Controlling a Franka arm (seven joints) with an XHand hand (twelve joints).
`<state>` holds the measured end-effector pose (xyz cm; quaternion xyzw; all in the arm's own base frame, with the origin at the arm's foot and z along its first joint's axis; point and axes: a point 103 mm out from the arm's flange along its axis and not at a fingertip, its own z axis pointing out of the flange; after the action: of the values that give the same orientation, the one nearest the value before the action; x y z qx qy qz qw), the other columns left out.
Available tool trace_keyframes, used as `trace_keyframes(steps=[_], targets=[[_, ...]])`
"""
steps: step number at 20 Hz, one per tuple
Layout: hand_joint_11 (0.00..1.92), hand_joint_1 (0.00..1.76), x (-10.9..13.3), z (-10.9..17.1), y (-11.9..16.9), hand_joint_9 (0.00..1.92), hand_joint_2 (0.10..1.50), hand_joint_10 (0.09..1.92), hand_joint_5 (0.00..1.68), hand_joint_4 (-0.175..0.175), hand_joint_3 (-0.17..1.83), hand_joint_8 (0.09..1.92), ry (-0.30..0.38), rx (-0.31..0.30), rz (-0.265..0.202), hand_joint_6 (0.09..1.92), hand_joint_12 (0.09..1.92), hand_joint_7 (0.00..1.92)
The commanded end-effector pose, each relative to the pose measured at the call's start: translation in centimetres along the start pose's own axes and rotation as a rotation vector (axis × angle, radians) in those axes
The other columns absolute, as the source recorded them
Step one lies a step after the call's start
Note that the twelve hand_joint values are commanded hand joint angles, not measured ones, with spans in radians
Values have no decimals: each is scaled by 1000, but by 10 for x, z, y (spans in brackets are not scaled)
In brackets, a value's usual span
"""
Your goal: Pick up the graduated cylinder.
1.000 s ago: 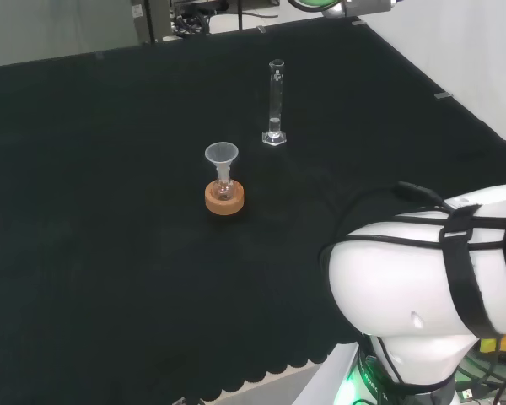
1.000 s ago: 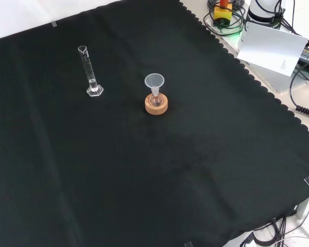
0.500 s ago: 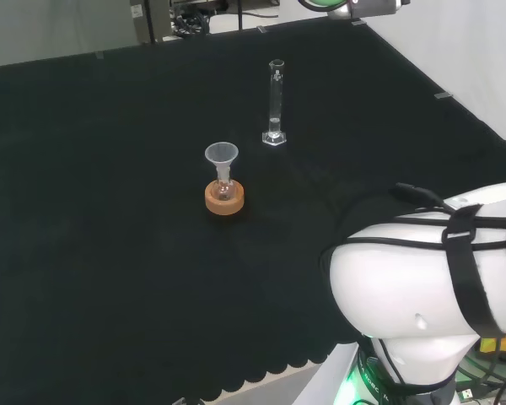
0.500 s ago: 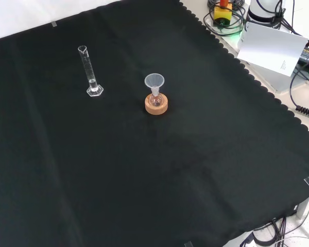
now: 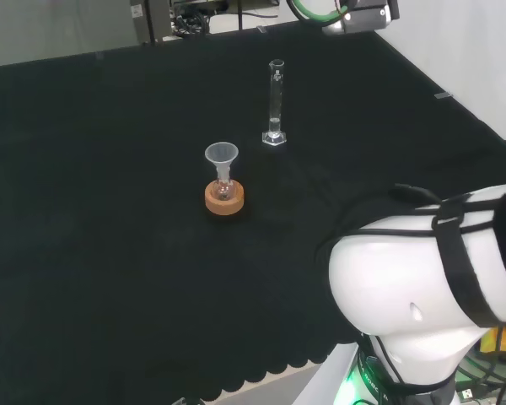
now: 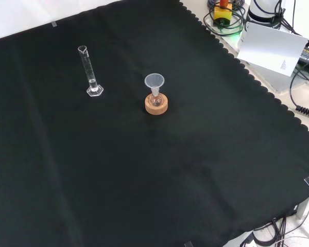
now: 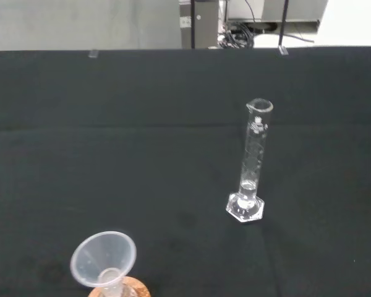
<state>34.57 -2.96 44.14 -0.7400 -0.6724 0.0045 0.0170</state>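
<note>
The graduated cylinder (image 5: 275, 101) is a tall, narrow tube of clear glass on a hexagonal foot. It stands upright and alone on the black cloth, far back in the head view and at the upper left in the front view (image 6: 88, 72). In the wrist view the graduated cylinder (image 7: 253, 161) is some way off, with nothing touching it. A dark part of the arm's end with a green cable (image 5: 358, 13) sits at the head view's top edge, up and to the right of the cylinder.
A clear funnel in a small flask on a cork ring (image 5: 223, 181) stands near the cloth's middle (image 6: 155, 95), short of the cylinder in the wrist view (image 7: 105, 263). The arm's big white link (image 5: 430, 278) fills the head view's lower right. Cables and a white sheet (image 6: 270, 46) lie beyond the cloth's scalloped edge.
In the head view the arm's end with its green cable has come further down into the top edge, and the big white link has shifted a little. The glassware has not moved.
</note>
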Motion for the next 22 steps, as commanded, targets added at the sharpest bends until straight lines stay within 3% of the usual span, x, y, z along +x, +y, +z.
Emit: trace_keyframes(steps=[1,5,9,11,22], targets=[[20,128,-37,73,96,440,1385,87,235,-40,19,513,54,12,41,87,1397,23],[37,172,-44,93,125,448,1365,108,250,-45,9,553,86,0,39,87,1396,43],[53,217,-51,113,143,287,1335,544,266,-51,-5,597,112,2,37,87,1398,45],[57,231,-54,122,151,251,1324,639,270,-53,-11,606,118,8,35,87,1401,46],[70,280,-72,154,178,243,1290,698,278,-57,-29,621,172,11,21,87,1398,56]])
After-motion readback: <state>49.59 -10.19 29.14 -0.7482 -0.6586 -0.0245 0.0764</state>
